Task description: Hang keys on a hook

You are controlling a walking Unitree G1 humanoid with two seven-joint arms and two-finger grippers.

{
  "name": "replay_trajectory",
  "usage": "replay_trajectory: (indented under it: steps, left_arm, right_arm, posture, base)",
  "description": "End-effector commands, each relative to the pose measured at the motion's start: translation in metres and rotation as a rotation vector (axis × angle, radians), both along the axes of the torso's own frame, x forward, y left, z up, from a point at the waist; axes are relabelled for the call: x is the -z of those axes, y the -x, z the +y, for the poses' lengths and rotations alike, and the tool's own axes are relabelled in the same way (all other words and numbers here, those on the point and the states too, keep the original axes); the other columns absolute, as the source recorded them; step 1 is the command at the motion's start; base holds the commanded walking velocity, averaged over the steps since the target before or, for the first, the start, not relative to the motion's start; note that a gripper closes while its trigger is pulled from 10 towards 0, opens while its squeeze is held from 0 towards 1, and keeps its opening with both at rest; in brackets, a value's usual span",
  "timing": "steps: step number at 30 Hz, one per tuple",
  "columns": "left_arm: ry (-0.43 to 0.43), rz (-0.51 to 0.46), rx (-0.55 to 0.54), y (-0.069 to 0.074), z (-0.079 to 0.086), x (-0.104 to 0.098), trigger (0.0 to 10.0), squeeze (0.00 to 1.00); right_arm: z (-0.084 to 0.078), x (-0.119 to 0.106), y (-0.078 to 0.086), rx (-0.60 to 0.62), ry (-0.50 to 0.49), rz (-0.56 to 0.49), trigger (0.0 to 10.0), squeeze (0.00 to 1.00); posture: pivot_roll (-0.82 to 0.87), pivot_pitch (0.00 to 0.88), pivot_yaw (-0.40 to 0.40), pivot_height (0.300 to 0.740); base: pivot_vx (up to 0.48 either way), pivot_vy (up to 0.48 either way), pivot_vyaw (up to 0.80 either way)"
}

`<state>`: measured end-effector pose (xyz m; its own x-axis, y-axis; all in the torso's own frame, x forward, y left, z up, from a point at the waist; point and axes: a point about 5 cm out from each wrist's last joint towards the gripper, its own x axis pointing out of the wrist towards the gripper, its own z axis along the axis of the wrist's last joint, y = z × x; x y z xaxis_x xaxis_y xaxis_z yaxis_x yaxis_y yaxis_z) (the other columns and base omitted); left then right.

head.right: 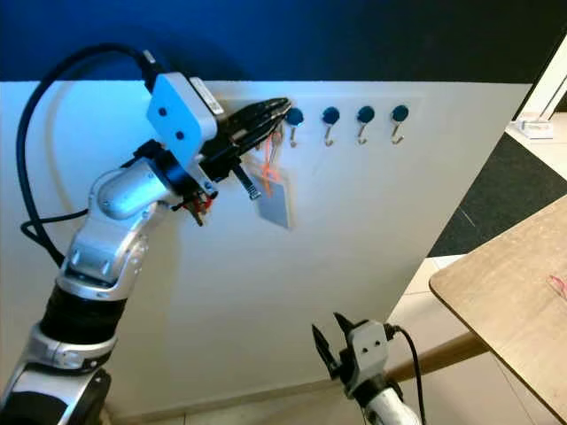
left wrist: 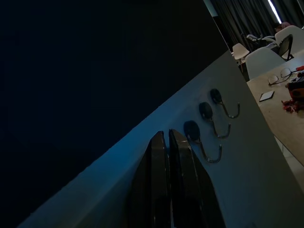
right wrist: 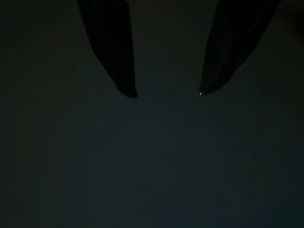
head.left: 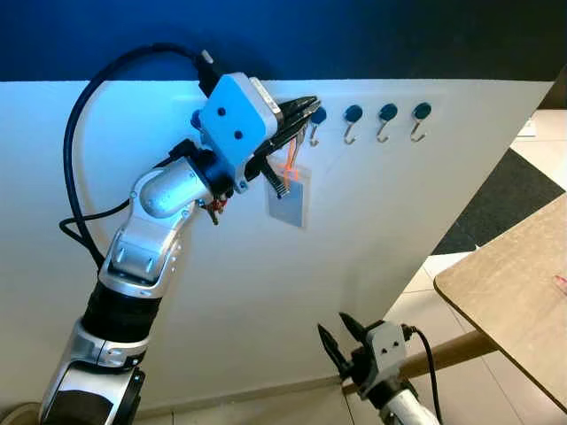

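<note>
Left hand is raised against the white wall panel, fingertips at the leftmost visible hook of a row of blue-capped hooks. Its fingers are pressed together, gripping the keys. The keys hang just below the fingers on an orange loop, with a pale rectangular tag lying against the panel. Whether the loop sits on the hook cannot be told. Three further hooks stand to the right, bare. Right hand hangs low beside the wooden worktop, fingers parted, holding nothing.
</note>
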<state>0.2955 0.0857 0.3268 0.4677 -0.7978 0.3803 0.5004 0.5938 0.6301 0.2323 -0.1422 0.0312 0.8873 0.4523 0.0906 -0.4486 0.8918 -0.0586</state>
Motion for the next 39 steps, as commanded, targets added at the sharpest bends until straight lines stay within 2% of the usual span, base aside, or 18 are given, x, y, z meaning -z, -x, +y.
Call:
replay_trajectory:
  steps: [1, 3, 6, 7, 8, 13, 19, 25, 39]
  left_arm:
    - [-0.019, 0.004, -0.011, -0.002, 0.006, 0.002, 10.0, 0.00]
    - [-0.020, 0.004, -0.012, -0.002, 0.007, 0.002, 10.0, 0.00]
    - [-0.020, -0.003, -0.014, -0.003, 0.009, 0.000, 10.0, 0.00]
    - [-0.020, -0.003, -0.014, -0.003, 0.009, 0.000, 10.0, 0.00]
    - [-0.018, -0.009, -0.008, -0.003, 0.009, -0.002, 10.0, 0.00]
    - [-0.018, -0.014, 0.001, -0.001, 0.009, -0.004, 10.0, 0.00]
    - [-0.057, -0.005, 0.007, 0.000, 0.011, -0.001, 10.0, 0.00]
    - [-0.120, 0.020, -0.015, -0.002, 0.015, 0.009, 10.0, 0.00]
    - [-0.154, 0.043, -0.052, -0.002, 0.029, 0.014, 10.0, 0.00]
  right_arm:
    - [0.002, -0.005, 0.001, -0.017, -0.010, -0.020, 10.0, 0.00]
    - [0.004, -0.011, 0.001, -0.033, -0.017, -0.050, 10.0, 0.00]
    - [0.015, -0.038, -0.002, -0.083, -0.059, -0.169, 10.0, 0.00]
    - [0.015, -0.038, -0.002, -0.083, -0.059, -0.169, 10.0, 0.00]
    - [0.020, -0.050, -0.002, -0.111, -0.084, -0.205, 10.0, 0.00]
    - [0.023, -0.053, -0.001, -0.137, -0.081, -0.220, 10.0, 0.00]
    - [0.034, -0.068, 0.002, -0.206, -0.095, -0.258, 10.0, 0.00]
    - [0.035, -0.069, 0.003, -0.218, -0.091, -0.242, 10.0, 0.00]
    - [0.035, -0.074, 0.006, -0.226, -0.093, -0.236, 10.0, 0.00]
  posture:
    - [0.07, 0.068, -0.051, 0.740]
    - [0.07, 0.068, -0.051, 0.740]
    - [0.07, 0.069, -0.049, 0.740]
    - [0.07, 0.069, -0.049, 0.740]
    - [0.07, 0.069, -0.049, 0.740]
    - [0.07, 0.068, -0.050, 0.740]
    - [0.08, 0.069, -0.053, 0.740]
    - [0.08, 0.069, -0.052, 0.740]
    - [0.08, 0.070, -0.057, 0.740]
  base:
    - [0.000, 0.000, 0.00]
    - [0.000, 0.000, 0.00]
    - [0.000, 0.000, 0.00]
    - [0.000, 0.000, 0.00]
    - [0.000, 0.000, 0.00]
    - [0.000, 0.000, 0.00]
    - [0.000, 0.000, 0.00]
    - [0.000, 0.000, 0.00]
    - [0.000, 0.000, 0.00]
